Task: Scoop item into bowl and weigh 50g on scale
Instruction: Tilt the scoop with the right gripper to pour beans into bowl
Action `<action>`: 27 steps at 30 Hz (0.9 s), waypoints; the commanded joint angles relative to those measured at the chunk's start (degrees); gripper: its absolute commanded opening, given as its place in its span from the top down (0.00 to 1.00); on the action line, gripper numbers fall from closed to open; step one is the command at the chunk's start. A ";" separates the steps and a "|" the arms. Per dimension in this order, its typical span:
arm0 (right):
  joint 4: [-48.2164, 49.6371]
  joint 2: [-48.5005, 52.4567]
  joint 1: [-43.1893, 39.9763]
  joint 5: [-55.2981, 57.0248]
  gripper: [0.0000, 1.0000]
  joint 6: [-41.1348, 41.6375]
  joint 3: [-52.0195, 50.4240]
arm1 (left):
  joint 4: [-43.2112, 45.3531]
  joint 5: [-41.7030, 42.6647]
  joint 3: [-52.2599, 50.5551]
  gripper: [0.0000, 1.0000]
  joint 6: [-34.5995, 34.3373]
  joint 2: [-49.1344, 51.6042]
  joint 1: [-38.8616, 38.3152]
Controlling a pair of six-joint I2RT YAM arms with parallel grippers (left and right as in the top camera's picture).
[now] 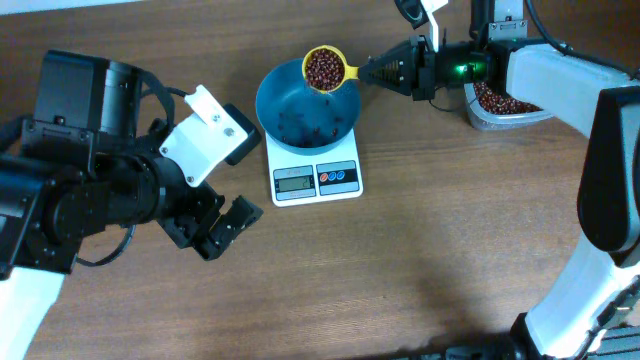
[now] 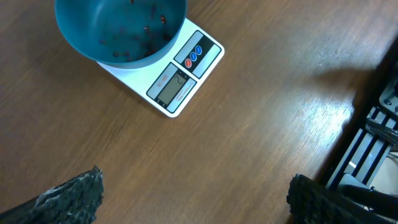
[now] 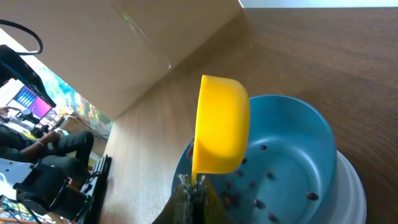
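Observation:
The blue bowl (image 1: pixel 306 108) stands on the white scale (image 1: pixel 316 178) and holds a few scattered red-brown beans (image 3: pixel 261 185). My right gripper (image 1: pixel 372 70) is shut on the handle of the yellow scoop (image 1: pixel 326 69), which is full of beans (image 1: pixel 324 68) and hangs over the bowl's far rim. In the right wrist view the scoop (image 3: pixel 221 124) is seen from below over the bowl (image 3: pixel 292 155), with the fingers (image 3: pixel 194 190) clamped on its handle. My left gripper (image 1: pixel 222 226) is open and empty, low over the table left of the scale. The bowl (image 2: pixel 121 28) and scale (image 2: pixel 180 74) show in the left wrist view.
A clear plastic tub (image 1: pixel 503 104) with more beans stands at the back right, behind my right arm. My left arm's bulk fills the table's left side. The table's edge and a dark rack (image 2: pixel 373 143) lie to the right in the left wrist view.

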 commanded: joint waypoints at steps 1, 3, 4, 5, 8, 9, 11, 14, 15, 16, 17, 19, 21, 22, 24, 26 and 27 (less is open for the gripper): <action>0.37 0.20 0.37 -0.42 0.96 -1.07 0.24 | -0.04 0.59 0.39 0.02 -0.72 0.02 -0.13; 0.37 0.20 0.37 -0.39 0.96 -1.07 0.24 | -0.04 0.59 0.39 0.02 -0.72 0.02 -0.13; 0.37 0.20 0.37 -0.39 0.96 -1.60 0.24 | -0.04 0.59 0.39 0.02 -0.72 0.02 -0.13; 0.35 0.20 0.37 -0.39 0.96 -2.14 0.24 | -0.04 0.61 0.39 0.02 -0.72 0.02 -0.13; 0.35 0.20 0.37 -0.37 0.96 -2.14 0.24 | -0.04 0.59 0.39 0.02 -0.72 0.02 -0.13; 0.35 0.20 0.37 -0.22 0.96 -2.14 0.24 | -0.04 0.59 0.39 0.01 -0.72 0.02 -0.13; 0.35 0.20 0.37 0.85 0.96 -2.16 0.24 | -0.04 0.59 0.39 0.02 -0.72 0.02 -0.13; 0.35 0.20 0.37 1.09 0.96 -2.60 0.24 | -0.04 0.59 0.39 0.01 -0.72 0.02 -0.13; 0.35 0.20 0.37 1.09 0.96 -2.60 0.24 | -0.04 0.59 0.39 0.01 -0.72 0.02 -0.13; 0.35 0.20 0.37 1.07 0.96 -3.41 0.24 | -0.04 0.59 0.39 0.02 -0.72 0.02 -0.13; 0.39 0.20 0.37 1.09 0.96 -3.67 0.24 | -0.04 0.59 0.39 0.02 -0.72 0.02 -0.13; 0.35 0.20 0.37 1.09 0.96 -5.33 0.24 | -0.04 0.59 0.39 0.02 -0.72 0.02 -0.13; 0.35 0.20 0.37 1.09 0.96 -6.88 0.24 | -0.04 0.59 0.39 0.02 -0.72 0.02 -0.13; 0.35 0.20 0.37 1.09 0.96 -6.88 0.24 | -0.04 0.59 0.39 0.01 -0.72 0.02 -0.13; 0.35 0.20 0.37 1.09 0.96 -8.26 0.24 | -0.04 0.59 0.39 0.02 -0.72 0.02 -0.13; 0.35 0.20 0.37 1.09 0.96 -10.05 0.24 | -0.04 0.59 0.39 0.02 -0.72 0.02 -0.13; 0.17 0.20 0.37 1.07 0.96 -10.03 0.24 | -0.04 0.59 0.39 0.02 -0.72 0.02 -0.13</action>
